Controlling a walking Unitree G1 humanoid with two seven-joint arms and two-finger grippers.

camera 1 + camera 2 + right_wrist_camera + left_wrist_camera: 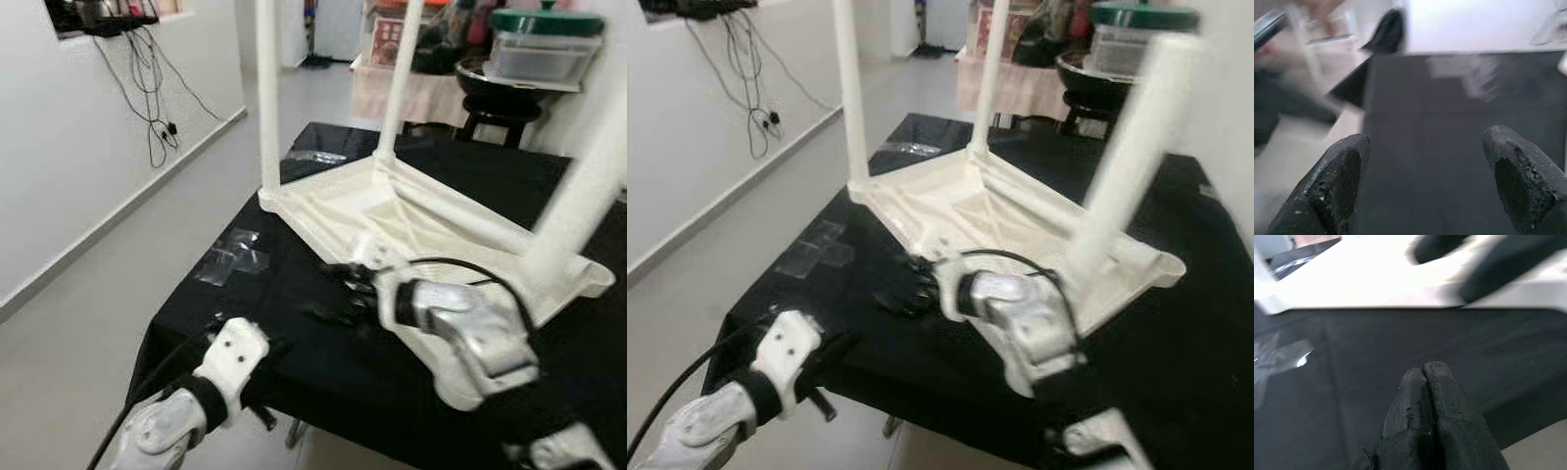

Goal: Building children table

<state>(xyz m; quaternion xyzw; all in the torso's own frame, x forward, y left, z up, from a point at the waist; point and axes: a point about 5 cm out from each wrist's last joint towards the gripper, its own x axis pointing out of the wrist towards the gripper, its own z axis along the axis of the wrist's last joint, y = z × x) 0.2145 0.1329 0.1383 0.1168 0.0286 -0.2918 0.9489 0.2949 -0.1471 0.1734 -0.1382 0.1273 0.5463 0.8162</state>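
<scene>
Children's table: one white plastic table point(392, 211), upside down, its top flat on the black cloth at the centre of the frame.
Legs: three white legs stand up from it; one at the near left corner point(267, 98), one at the far corner point(400, 78), one blurred at the right point(588, 186).
Desk: one desk under a black cloth point(294, 343), filling the lower middle and right of the head views.
Plastic wrap: two clear crumpled pieces on the cloth, one at the left edge point(233, 257), one at the far end point(315, 157).
Right gripper: point(338, 294) at the centre of the frame, above the cloth just beside the near edge of the upturned top; in its wrist view the two fingers point(1337, 181) stand wide apart with nothing between them.
Left gripper: point(266, 387) at the lower left, at the near edge of the desk; its wrist view shows the two fingers point(1425, 406) pressed together, holding nothing.
Wall cables: a bunch of black cables point(147, 78) hangs down the white wall at the upper left.
Background: a lidded container point(544, 49) on a round black stool at the upper right.
</scene>
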